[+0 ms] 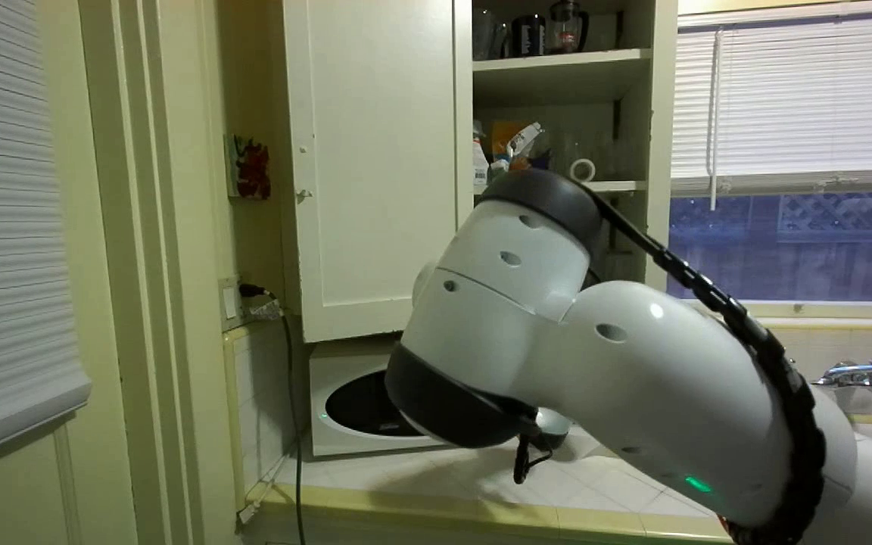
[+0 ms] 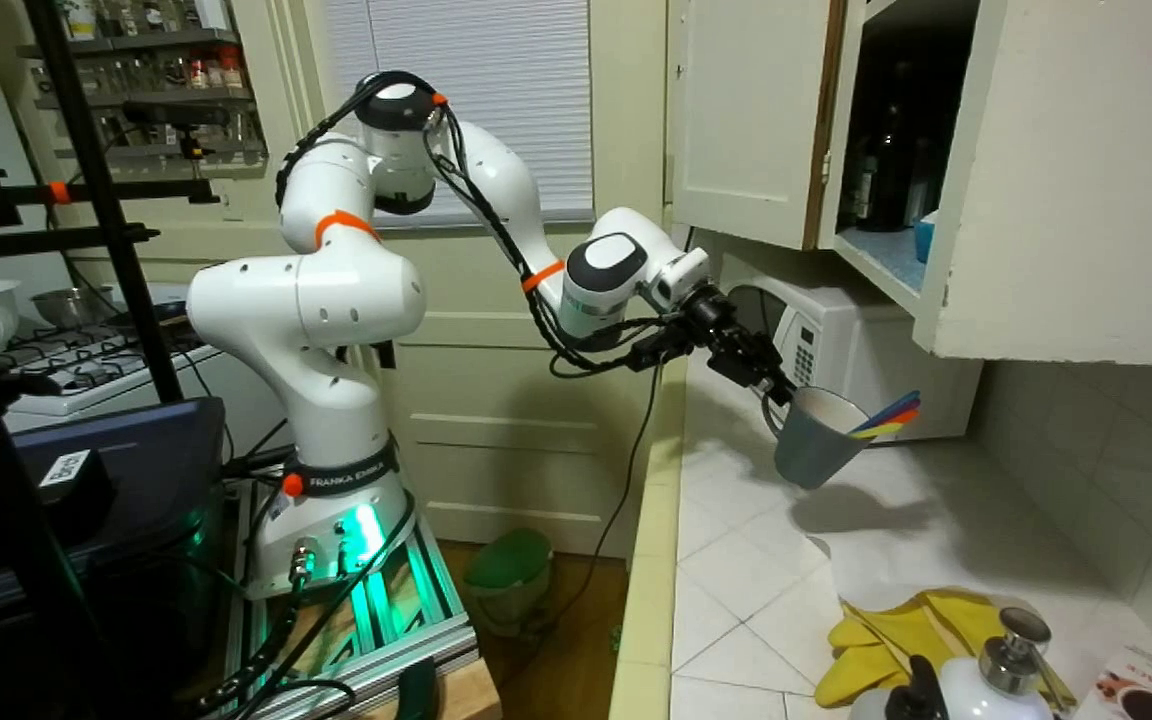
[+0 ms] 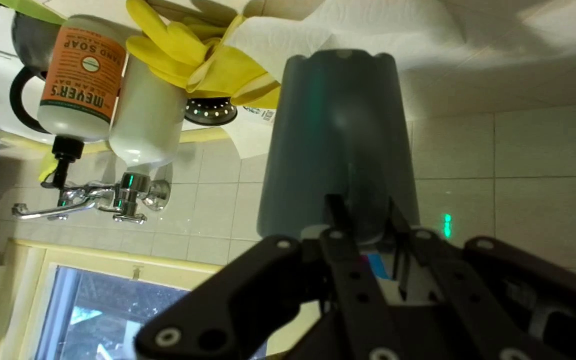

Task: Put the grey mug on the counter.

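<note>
Black two-finger gripper (image 3: 365, 212) clamped on handle (image 3: 368, 187), we should level tapered grey mug (image 2: 816, 447), then lower toward white-tiled counter (image 2: 751, 570), seven o'clock.

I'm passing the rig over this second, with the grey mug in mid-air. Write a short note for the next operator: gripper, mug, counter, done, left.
Gripper: shut on the handle of the grey mug.
Where things are: the mug hangs tilted above the counter, in front of the white microwave; coloured sticks poke out of its mouth.
Done: mug gripped and over the counter.
Left: set it down, let go, back off. I'd probably level it while lowering, so the sticks stay in, and keep away from the yellow gloves.
</note>
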You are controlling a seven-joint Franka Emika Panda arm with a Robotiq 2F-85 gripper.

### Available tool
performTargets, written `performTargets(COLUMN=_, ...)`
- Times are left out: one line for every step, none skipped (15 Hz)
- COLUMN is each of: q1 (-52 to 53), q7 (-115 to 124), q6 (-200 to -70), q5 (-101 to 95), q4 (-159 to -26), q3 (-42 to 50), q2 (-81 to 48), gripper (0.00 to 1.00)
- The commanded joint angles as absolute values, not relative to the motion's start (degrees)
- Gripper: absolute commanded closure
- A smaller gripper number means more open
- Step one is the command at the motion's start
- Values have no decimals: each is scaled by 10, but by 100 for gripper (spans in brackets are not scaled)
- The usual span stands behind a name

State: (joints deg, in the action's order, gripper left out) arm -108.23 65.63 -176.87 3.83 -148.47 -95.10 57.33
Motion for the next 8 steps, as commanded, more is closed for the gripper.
performTargets(q1=-1121, q7=658, q6=-1788, q5=73, q4=-1450, q3=-992, q2=620, gripper=95)
performTargets(q1=-1128, q7=654, q6=-1794, q5=75, q4=-1445, q3=-995, q2=618, gripper=95)
performTargets(q1=-1135, q7=653, q6=-1795, q5=77, q4=-1440, q3=-1000, q2=614, gripper=95)
performTargets(q1=-1141, q7=653, q6=-1797, q5=80, q4=-1435, q3=-1004, q2=613, gripper=95)
performTargets(q1=-1147, q7=650, q6=-1800, q5=81, q4=-1431, q3=-1009, q2=608, gripper=95)
performTargets(q1=-1155, q7=643, q6=-1803, q5=79, q4=-1426, q3=-1014, q2=596, gripper=95)
performTargets(q1=-1162, q7=628, q6=-1797, q5=71, q4=-1422, q3=-1016, q2=582, gripper=95)
performTargets(q1=-1127, q7=631, q6=-1776, q5=79, q4=-1443, q3=-991, q2=599, gripper=81)
